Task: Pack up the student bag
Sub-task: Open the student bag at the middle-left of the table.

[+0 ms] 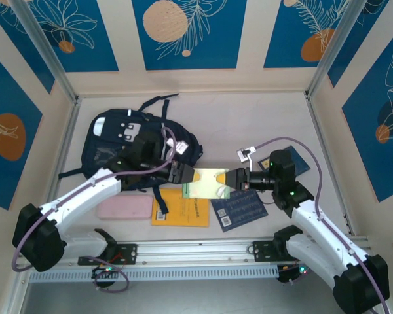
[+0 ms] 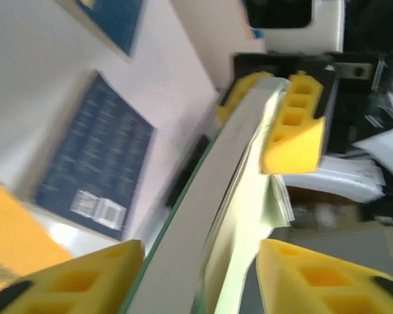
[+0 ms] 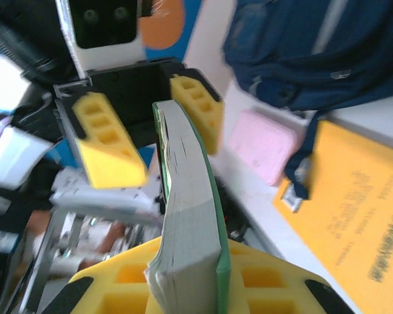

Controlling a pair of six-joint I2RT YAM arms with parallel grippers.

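A thick green-covered book [image 1: 209,182] hangs level above the table between both grippers. My right gripper [image 3: 190,275] is shut on its right end, the yellow pads [image 3: 275,281] pressed against cover and pages. My left gripper [image 2: 196,261] is open around the other end: one finger [image 2: 85,281] lies by the cover, the other finger [image 2: 314,281] stands off the pages. In the top view the left gripper [image 1: 183,175] and the right gripper [image 1: 234,180] face each other. The navy student bag [image 1: 137,147] lies behind the left arm, and the right wrist view has that bag [image 3: 314,52] too.
A pink case [image 1: 124,208], an orange notebook [image 1: 180,209] and a dark blue book [image 1: 239,208] lie on the table under the held book. Another dark blue booklet [image 1: 295,160] lies by the right arm. A rail runs along the near edge.
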